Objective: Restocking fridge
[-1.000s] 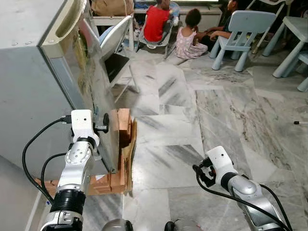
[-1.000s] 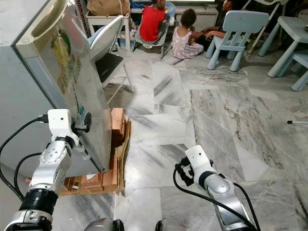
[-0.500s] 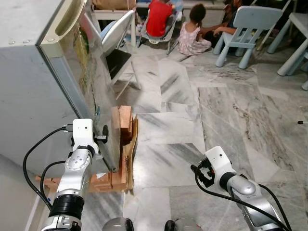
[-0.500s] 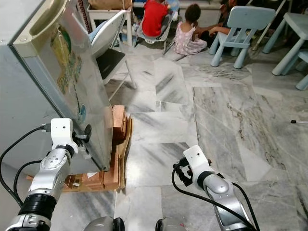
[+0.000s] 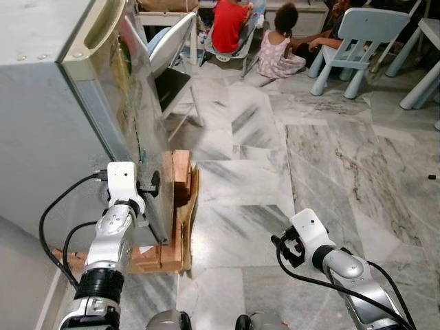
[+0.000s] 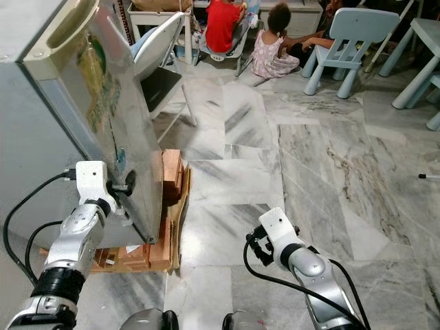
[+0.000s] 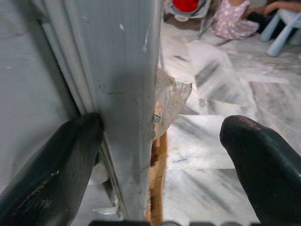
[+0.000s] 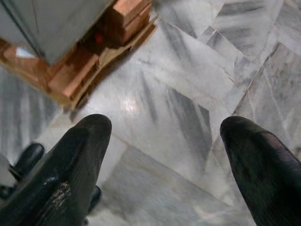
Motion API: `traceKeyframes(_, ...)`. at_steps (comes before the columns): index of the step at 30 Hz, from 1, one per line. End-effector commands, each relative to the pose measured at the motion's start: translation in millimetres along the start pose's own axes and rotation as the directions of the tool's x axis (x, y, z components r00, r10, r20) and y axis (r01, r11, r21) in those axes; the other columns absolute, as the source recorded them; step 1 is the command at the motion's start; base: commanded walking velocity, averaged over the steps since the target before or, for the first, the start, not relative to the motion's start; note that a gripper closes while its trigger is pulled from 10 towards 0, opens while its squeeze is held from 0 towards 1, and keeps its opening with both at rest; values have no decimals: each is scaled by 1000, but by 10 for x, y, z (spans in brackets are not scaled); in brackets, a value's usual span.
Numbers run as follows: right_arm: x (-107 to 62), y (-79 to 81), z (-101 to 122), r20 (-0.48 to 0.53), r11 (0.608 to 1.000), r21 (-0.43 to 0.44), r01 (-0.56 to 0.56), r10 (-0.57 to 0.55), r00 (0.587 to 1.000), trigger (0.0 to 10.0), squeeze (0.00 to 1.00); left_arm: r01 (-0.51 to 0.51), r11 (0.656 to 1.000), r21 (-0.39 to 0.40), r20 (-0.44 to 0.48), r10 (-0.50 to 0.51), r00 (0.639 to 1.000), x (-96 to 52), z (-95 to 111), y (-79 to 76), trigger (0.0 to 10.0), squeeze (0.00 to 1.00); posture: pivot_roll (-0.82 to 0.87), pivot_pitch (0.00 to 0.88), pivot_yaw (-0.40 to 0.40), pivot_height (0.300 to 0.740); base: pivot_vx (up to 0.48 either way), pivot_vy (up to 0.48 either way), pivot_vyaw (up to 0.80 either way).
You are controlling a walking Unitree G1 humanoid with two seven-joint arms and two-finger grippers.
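Note:
The grey fridge [image 5: 41, 124] stands at my left, its steel door [image 6: 103, 103] still shut. My left gripper [image 7: 160, 155] is open at the door's lower free edge [image 7: 127, 94]. One finger [image 7: 51, 174] sits behind the edge, at the seam by the fridge body, and the other finger [image 7: 263, 160] is out in front of the door. The left arm [image 5: 113, 234] reaches up to it. My right gripper [image 8: 164, 155] hangs open over the marble floor [image 5: 275, 172], holding nothing.
Wooden blocks and cardboard [image 5: 177, 206] prop up the fridge's base. A folding chair [image 5: 168, 51] stands just beyond the door. Farther back, people [image 5: 227, 27] sit on the floor beside a light blue child's chair [image 5: 361, 34].
The head view has shifted slightly. My left gripper stays at the door's edge at about the same height. The right arm has barely moved.

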State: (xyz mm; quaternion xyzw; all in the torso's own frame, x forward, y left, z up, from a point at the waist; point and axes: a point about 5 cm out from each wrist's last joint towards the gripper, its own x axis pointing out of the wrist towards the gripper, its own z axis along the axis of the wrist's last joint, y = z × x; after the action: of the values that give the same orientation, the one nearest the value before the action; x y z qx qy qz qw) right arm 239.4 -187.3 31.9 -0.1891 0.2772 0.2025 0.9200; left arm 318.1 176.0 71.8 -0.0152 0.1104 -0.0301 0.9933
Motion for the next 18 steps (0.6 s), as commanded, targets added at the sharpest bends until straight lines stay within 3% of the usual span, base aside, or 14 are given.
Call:
traceKeyframes(1,12,-39,-24,-18,1000,-24,10,-11,1000,10000,0,110,993,49,70,-113,991,96,207,-239,10000,0,-44,62,-17,740,0,0,0)
traceKeyframes(6,33,-69,-37,-25,999,-30,16,-16,1000,10000,0,178,979,105,115,-189,975,268,477,-427,10000,0,-46,56,-20,740,0,0,0)
traceKeyframes(9,36,-60,-41,-29,999,-37,10,-11,1000,10000,0,270,945,187,167,-301,939,291,690,-686,10000,0,-46,55,-20,740,0,0,0)
traceKeyframes(10,37,-55,-62,-42,999,-47,2,-4,999,10000,0,393,862,320,207,-469,859,199,863,-1053,10000,0,-46,51,-19,740,0,0,0)
traceKeyframes(11,37,-55,-62,-42,999,-47,2,-4,999,10000,0,393,862,320,207,-469,859,199,863,-1053,10000,0,-46,51,-19,740,0,0,0)
traceKeyframes(13,42,-55,-77,-51,999,-53,-4,2,999,10000,0,527,774,351,212,-614,760,59,942,-1389,10000,0,-42,52,-19,740,0,0,0)
traceKeyframes(15,58,-45,-114,-65,999,-40,-16,13,998,10000,0,702,623,346,211,-781,588,-262,986,-1972,10000,0,-30,43,-15,740,0,0,0)
traceKeyframes(16,68,-39,-123,-70,999,-37,-23,20,997,10000,0,756,557,345,221,-831,511,-411,1015,-2188,10000,0,-35,41,-17,740,0,0,0)
traceKeyframes(17,79,-31,-124,-73,999,-38,-29,26,997,10000,0,790,512,338,230,-858,458,-515,1042,-2333,10000,0,-42,39,-14,740,0,0,0)
traceKeyframes(18,86,-27,-120,-72,999,-42,-33,30,997,10000,0,810,487,328,234,-872,429,-564,1059,-2415,10000,0,-42,39,-14,740,0,0,0)
